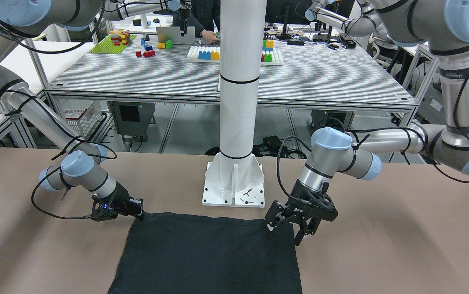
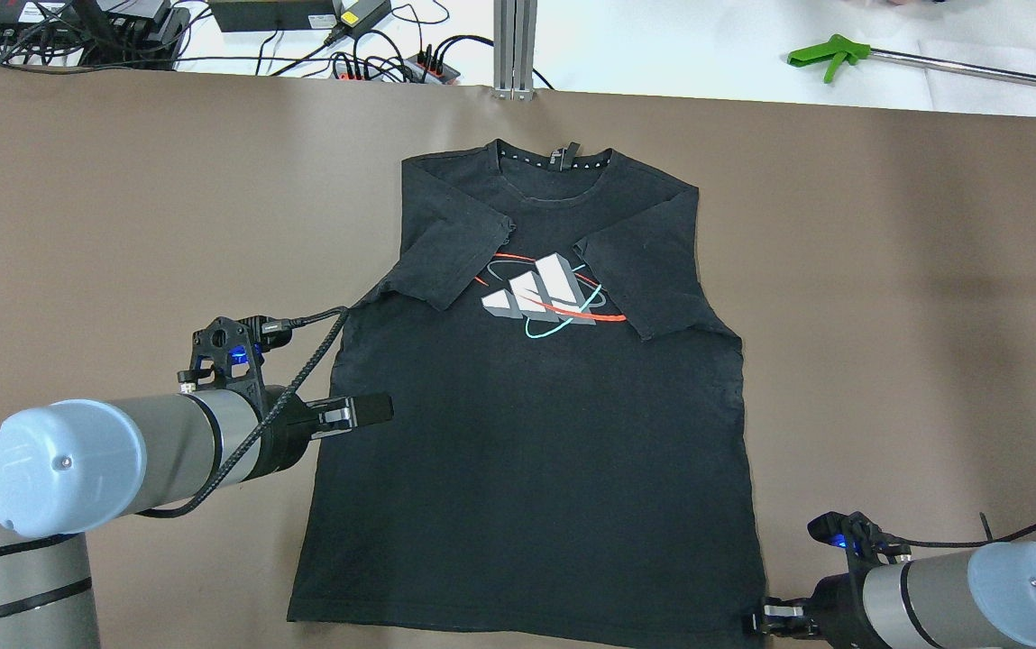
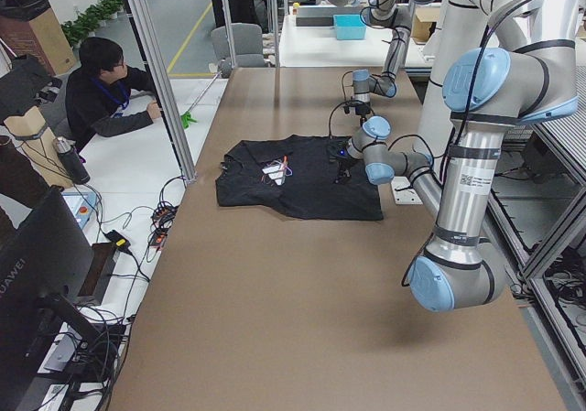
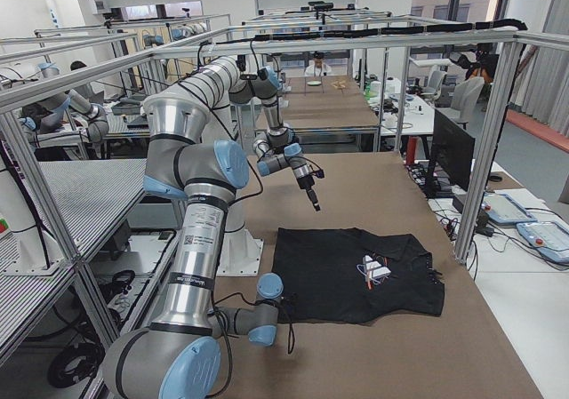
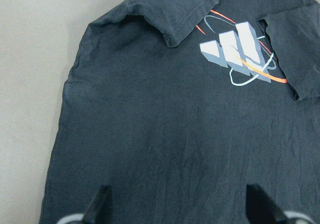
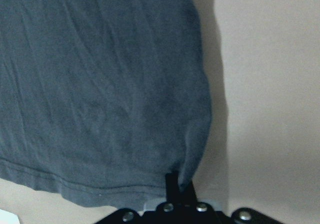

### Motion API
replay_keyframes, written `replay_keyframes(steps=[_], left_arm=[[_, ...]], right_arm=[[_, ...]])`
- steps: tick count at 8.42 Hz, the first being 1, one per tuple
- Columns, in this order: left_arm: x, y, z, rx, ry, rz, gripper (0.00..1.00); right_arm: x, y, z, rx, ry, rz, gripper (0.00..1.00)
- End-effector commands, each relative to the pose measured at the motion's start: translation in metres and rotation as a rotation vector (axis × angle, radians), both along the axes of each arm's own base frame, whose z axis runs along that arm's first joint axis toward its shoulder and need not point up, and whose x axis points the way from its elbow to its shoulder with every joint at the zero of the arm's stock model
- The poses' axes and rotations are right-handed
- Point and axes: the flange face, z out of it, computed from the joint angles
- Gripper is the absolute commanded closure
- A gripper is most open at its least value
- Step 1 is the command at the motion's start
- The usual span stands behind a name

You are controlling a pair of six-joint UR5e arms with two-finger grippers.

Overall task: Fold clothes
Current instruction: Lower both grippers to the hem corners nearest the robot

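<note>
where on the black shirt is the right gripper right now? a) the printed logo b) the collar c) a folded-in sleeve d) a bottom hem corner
d: the right gripper is shut on the corner where the bottom hem of the black shirt meets its side edge, at the opposite end from the collar and the logo.

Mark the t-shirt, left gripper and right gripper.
t-shirt (image 2: 527, 433), overhead view, middle of its front panel.
left gripper (image 1: 284, 238), front-facing view, midway between its open jaws.
right gripper (image 6: 179, 184), right wrist view, jaws' tips shut on the t-shirt's hem corner.
</note>
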Motion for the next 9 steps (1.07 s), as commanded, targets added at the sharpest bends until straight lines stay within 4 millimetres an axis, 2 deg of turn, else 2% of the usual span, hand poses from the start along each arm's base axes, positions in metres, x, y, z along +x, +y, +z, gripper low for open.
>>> replay_keyframes(steps=[1, 2, 3, 5, 6, 7, 8, 9], left_arm=[[-0.003, 0.003, -0.003, 0.005, 0.009, 0.008, 0.06], [-0.002, 0.008, -0.005, 0.007, 0.017, 0.022, 0.05], [0.0, 0.024, 0.007, 0.008, 0.021, 0.052, 0.06], [-0.004, 0.053, 0.063, 0.039, 0.123, 0.122, 0.06], [-0.002, 0.054, 0.081, 0.025, 0.088, 0.126, 0.06], [0.002, 0.068, 0.105, 0.007, 0.031, 0.145, 0.06], [0.002, 0.074, 0.115, 0.007, 0.007, 0.138, 0.06], [0.01, 0.085, 0.117, 0.012, 0.0, 0.15, 0.06]], right_arm=[[0.007, 0.0, -0.013, 0.004, -0.025, 0.006, 1.0], [0.011, -0.002, -0.02, 0.009, -0.038, 0.015, 1.0], [0.018, -0.011, -0.023, 0.011, -0.042, 0.039, 1.0], [0.025, -0.024, -0.026, 0.014, -0.05, 0.069, 1.0], [0.026, -0.025, -0.028, 0.018, -0.055, 0.074, 1.0], [0.027, -0.027, -0.033, 0.023, -0.064, 0.083, 1.0], [0.03, -0.026, -0.036, 0.024, -0.069, 0.084, 1.0], [0.029, -0.026, -0.037, 0.026, -0.072, 0.084, 1.0]])
